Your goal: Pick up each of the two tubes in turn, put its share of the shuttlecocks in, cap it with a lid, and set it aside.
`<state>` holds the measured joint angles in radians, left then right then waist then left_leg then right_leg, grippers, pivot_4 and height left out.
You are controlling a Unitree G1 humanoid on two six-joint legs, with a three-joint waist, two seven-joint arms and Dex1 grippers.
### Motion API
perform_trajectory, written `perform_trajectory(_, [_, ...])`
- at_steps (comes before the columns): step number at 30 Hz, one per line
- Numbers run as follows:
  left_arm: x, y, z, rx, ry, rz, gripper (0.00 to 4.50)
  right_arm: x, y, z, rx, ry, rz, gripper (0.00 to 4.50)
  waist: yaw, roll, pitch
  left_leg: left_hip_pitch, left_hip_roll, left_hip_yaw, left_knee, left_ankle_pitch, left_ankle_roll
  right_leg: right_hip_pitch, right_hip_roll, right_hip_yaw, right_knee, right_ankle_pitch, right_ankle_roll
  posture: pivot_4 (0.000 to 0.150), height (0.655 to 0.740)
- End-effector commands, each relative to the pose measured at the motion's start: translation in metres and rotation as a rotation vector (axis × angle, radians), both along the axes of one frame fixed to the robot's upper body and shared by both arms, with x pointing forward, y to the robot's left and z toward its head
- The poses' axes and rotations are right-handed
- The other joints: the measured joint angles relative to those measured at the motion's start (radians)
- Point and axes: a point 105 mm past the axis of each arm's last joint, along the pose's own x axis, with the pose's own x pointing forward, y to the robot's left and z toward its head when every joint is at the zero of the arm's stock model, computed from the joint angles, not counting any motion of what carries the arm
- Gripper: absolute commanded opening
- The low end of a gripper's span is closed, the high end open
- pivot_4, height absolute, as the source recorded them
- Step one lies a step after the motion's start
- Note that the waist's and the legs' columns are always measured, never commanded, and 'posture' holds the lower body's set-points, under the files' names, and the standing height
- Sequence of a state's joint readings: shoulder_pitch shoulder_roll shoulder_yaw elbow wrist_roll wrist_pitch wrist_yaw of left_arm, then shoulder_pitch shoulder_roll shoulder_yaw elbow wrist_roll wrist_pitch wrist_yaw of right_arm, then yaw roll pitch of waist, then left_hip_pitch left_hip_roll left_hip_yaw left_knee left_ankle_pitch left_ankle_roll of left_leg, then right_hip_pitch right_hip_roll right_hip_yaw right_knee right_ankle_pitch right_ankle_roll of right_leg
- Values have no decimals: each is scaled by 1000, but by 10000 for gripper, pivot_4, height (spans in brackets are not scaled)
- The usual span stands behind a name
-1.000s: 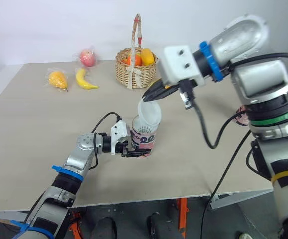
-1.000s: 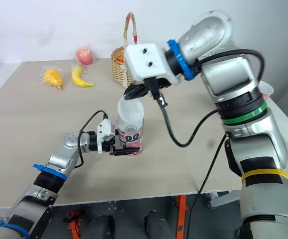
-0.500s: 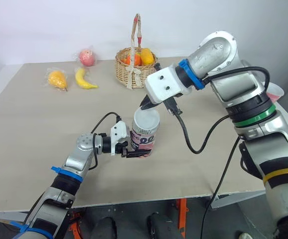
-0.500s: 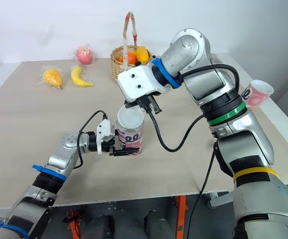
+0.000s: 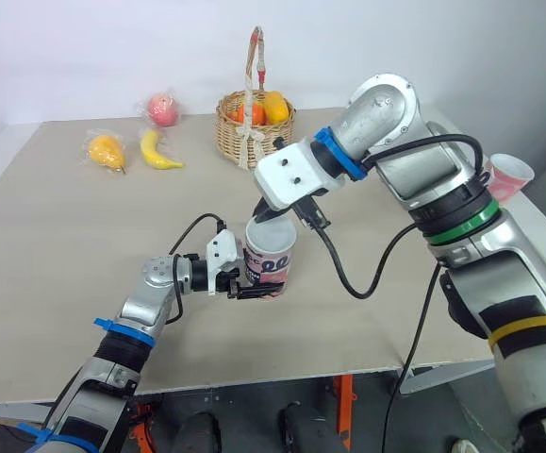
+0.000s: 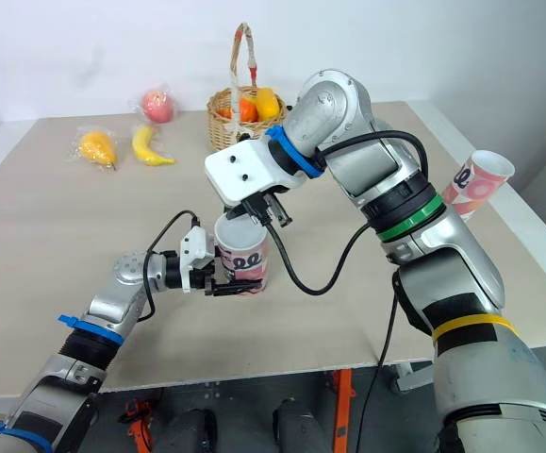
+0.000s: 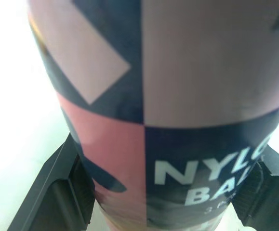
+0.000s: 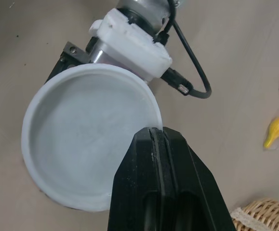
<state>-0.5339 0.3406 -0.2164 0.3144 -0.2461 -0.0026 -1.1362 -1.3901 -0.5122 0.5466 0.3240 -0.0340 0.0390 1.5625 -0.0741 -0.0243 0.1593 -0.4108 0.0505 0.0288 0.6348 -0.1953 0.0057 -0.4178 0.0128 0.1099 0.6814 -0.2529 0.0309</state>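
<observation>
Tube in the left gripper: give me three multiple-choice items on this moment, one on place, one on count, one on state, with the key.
1. Where is the white lid?
A. On top of the tube in the left gripper
B. On a shelf
C. Inside a drawer

2. How many tubes are in view?
A. One
B. Two
C. Four

3. The right gripper is:
A. open above the lid
B. shut on the lid's rim
C. shut on a shuttlecock

Key:
1 A, the lid covers the tube's mouth.
2 B, a second tube shows tilted at the far right.
3 B, its fingers pinch the rim.
</observation>
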Motion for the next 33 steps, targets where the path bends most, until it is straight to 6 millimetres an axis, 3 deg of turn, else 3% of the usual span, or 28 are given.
perform_trajectory(1, [1,13,-27,93,73,53,32073,-4,-2,22,31,-46,16,634,0,0,0,0,0,0,0,0,0,0,0,0,0,0,0,1500,7400])
perform_trajectory(9, [1,13,-27,91,73,57,32073,-15,-21,-10,-88,1,43,634,1,-1,0,-1,0,-1,0,0,0,0,0,0,0,-1,1,1500,7400])
perform_trajectory(16, [1,14,-27,91,74,58,32073,-16,-23,-22,-127,20,43,634,1,-2,-1,0,-1,-1,-2,-2,-1,1,0,0,0,-3,4,1500,7400])
perform_trajectory(22, [1,14,-28,89,79,62,32073,-16,-27,-44,-201,8,83,634,2,-4,-3,3,-1,-2,-1,-4,-3,5,-1,-1,0,-6,4,1500,7400])
perform_trajectory(24, [0,14,-28,87,80,64,32073,-15,-24,-42,-193,10,83,634,1,-4,-4,7,-1,-2,-2,-5,-5,9,-1,-1,0,-8,4,1500,7400])
perform_trajectory(29, [-1,14,-29,85,83,68,32073,-13,-15,-11,-113,15,75,634,1,-5,-4,8,0,-3,-2,-6,-5,9,0,-1,0,-10,2,1500,7400])
perform_trajectory(33, [-2,13,-30,83,84,70,32073,-19,-16,-2,-105,24,101,634,1,-5,-4,7,-1,-3,-1,-6,-5,9,-1,-1,0,-12,-1,1500,7400])
